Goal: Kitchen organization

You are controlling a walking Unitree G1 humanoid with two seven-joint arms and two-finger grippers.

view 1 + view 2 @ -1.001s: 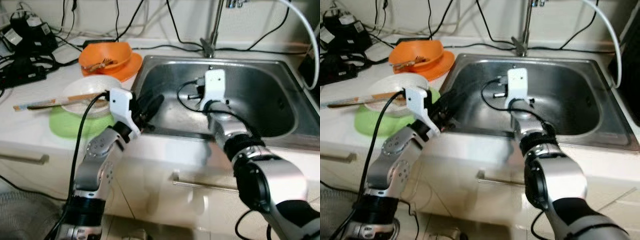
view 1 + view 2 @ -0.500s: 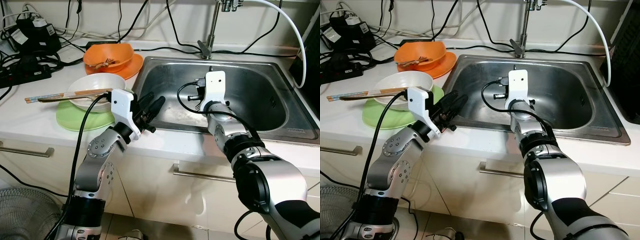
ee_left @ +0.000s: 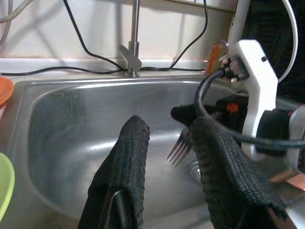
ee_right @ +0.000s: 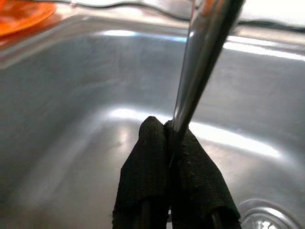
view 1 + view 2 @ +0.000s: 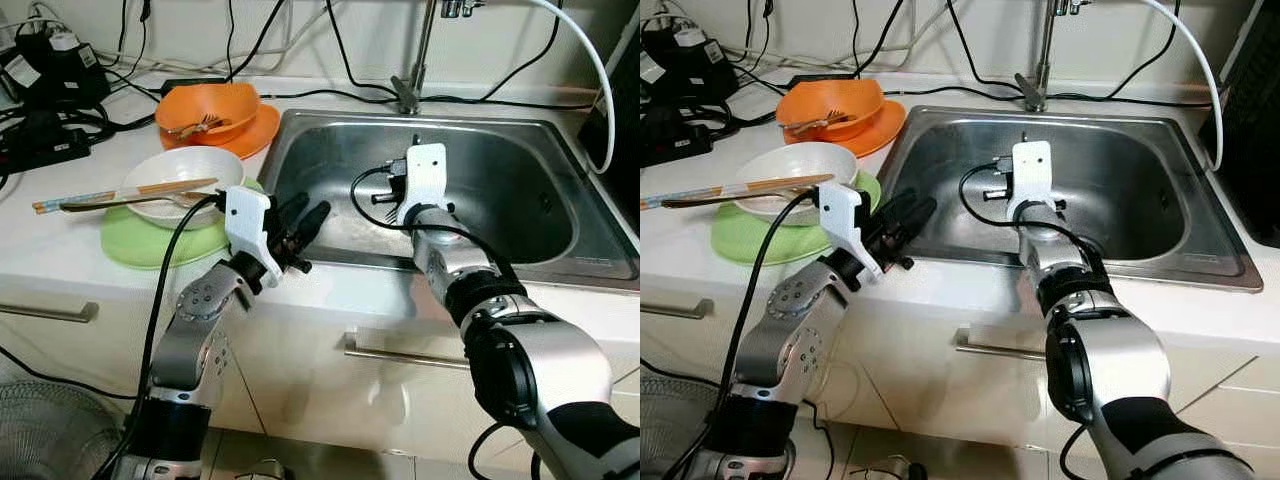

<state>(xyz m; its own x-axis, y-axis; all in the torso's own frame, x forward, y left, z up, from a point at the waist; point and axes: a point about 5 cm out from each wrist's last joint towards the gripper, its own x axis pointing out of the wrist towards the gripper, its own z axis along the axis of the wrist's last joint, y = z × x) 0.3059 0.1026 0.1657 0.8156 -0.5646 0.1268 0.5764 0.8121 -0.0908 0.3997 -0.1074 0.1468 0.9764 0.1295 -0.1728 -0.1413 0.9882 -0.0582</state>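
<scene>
One fork (image 3: 179, 149) is the thing in hand: the right gripper (image 4: 169, 143) has its two black fingers pinched together on the metal handle, holding it inside the steel sink (image 5: 520, 245), tines hanging above the basin floor near the drain (image 4: 267, 220). The left gripper (image 5: 305, 222) sits at the sink's front left edge, fingers spread apart and holding nothing, pointing across the basin toward the fork. On the countertop (image 5: 60, 260) to the sink's left stands a white bowl (image 5: 180, 185) on a green plate (image 5: 135, 245), with chopsticks (image 5: 120, 195) laid across the bowl's rim. Farther back, near the sink's rear left corner, an orange bowl (image 5: 210, 108) rests on an orange plate (image 5: 255, 135). A faucet (image 5: 415, 70) rises at the sink's back edge.
</scene>
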